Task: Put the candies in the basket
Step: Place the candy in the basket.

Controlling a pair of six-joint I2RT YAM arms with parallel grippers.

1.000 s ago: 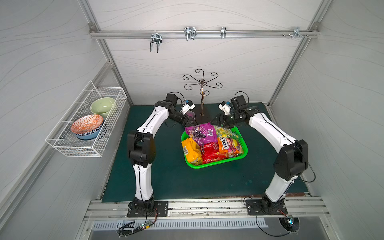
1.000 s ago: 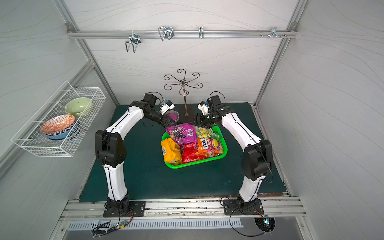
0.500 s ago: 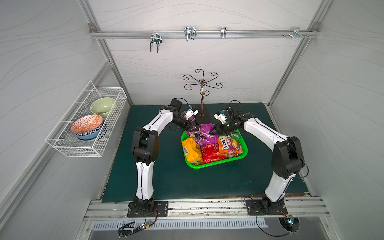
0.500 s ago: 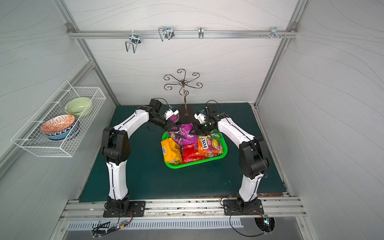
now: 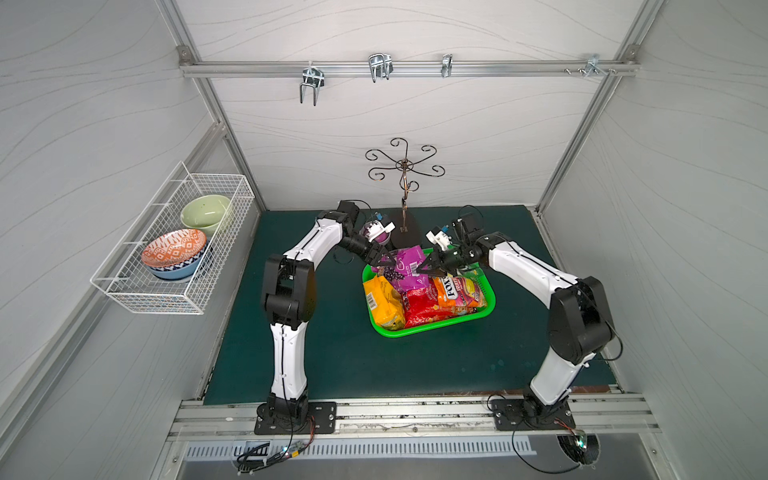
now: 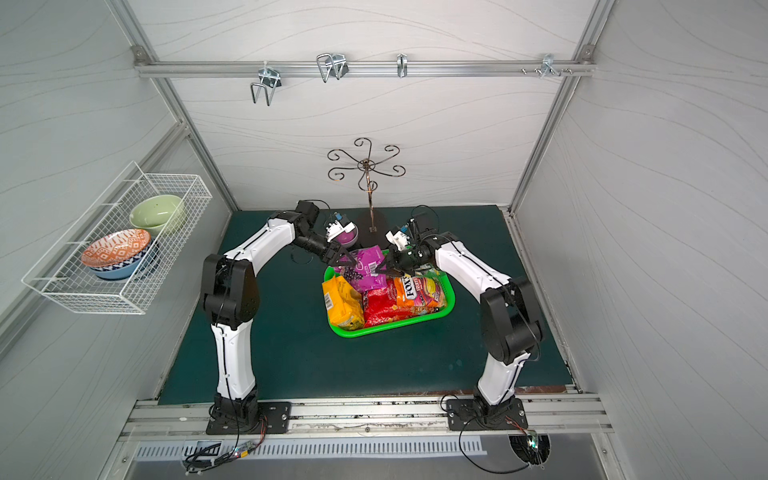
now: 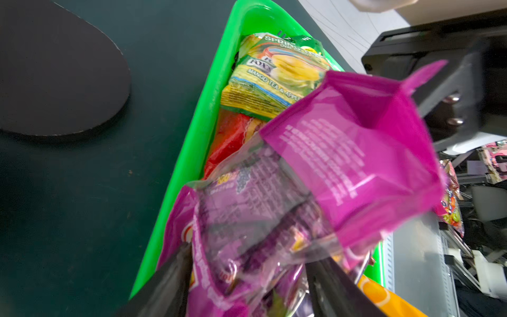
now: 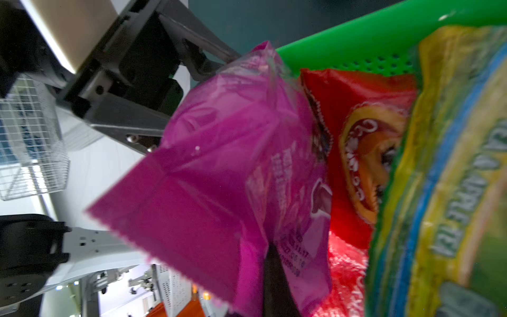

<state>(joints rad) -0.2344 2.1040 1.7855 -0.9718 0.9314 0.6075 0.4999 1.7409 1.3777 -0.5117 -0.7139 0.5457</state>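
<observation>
The right gripper (image 5: 428, 268) was shut, pinching edge of glossy purple plastic candy bag (image 5: 405, 269), lying atop other candy bags (image 5: 428, 307) in bright green mesh plastic basket (image 5: 432, 328). The left gripper (image 5: 384, 262) stood part open, w/ fingers astride same bag.

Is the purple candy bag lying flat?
No: the purple candy bag is crumpled, one end raised above the green basket rim, the right gripper shut on it.

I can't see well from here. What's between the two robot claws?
The purple candy bag lies between the left gripper and the right gripper; both top views show it.
</observation>
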